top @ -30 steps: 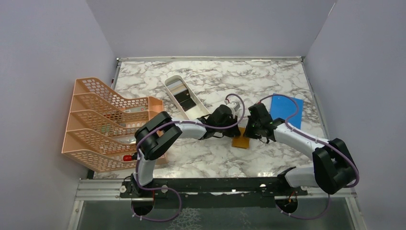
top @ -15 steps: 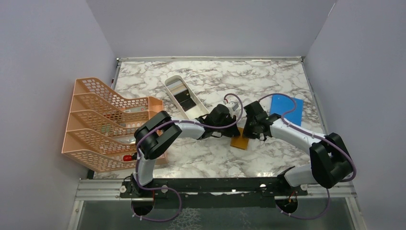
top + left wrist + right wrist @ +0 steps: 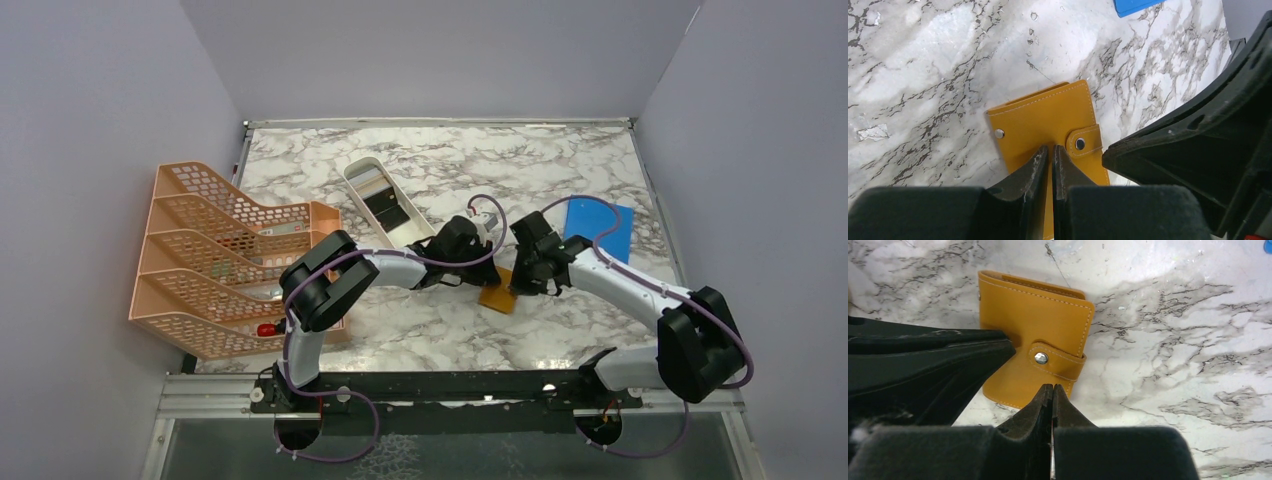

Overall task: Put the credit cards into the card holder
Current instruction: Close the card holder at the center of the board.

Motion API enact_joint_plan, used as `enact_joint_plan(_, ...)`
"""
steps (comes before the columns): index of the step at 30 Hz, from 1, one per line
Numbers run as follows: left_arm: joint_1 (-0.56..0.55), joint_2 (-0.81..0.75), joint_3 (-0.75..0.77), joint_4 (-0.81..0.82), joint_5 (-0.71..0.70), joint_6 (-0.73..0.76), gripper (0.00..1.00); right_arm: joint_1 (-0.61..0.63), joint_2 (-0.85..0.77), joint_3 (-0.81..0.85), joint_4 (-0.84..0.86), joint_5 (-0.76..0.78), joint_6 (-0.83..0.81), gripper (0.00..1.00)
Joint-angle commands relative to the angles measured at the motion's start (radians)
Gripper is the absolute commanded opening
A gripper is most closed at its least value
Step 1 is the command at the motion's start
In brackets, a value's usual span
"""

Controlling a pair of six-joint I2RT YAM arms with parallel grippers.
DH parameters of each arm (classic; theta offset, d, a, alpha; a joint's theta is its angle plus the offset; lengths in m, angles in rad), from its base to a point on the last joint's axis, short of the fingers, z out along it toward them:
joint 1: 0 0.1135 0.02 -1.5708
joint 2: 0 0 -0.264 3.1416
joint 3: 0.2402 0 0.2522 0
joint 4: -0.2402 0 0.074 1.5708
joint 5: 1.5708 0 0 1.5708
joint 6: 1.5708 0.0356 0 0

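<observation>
The card holder (image 3: 499,296) lies folded on the marble, an orange-tan square with its snap strap (image 3: 1055,361) fastened. My left gripper (image 3: 1050,148) is shut to a thin slit, its tips over the holder's face (image 3: 1043,117) beside the strap. My right gripper (image 3: 1053,386) is shut with nothing in it, its tips at the strap's outer edge. In the top view the two grippers meet over the holder, the left (image 3: 488,268) from the left, the right (image 3: 521,284) from the right. The credit cards, one black (image 3: 386,211) and one pale (image 3: 370,184), lie in the white tray (image 3: 352,172).
A peach mesh file rack (image 3: 215,255) stands at the left edge. A bright blue flat sheet (image 3: 598,228) lies right of the grippers, its corner also in the left wrist view (image 3: 1135,5). The white tray sits just behind the left arm's forearm.
My right gripper has shifted a little to the left against the holder, and the holder has slid slightly left. The left arm has barely moved.
</observation>
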Motion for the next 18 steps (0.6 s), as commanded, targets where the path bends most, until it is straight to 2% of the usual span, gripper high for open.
enact_joint_plan(1,0.013,0.024,-0.005,-0.100,-0.008,0.041,0.13,0.005,-0.027,0.029,-0.009,-0.003,-0.012,0.06)
enact_joint_plan(18,0.014,0.013,-0.012,-0.081,0.014,0.019,0.18,-0.010,0.050,0.093,0.032,0.030,-0.064,0.19)
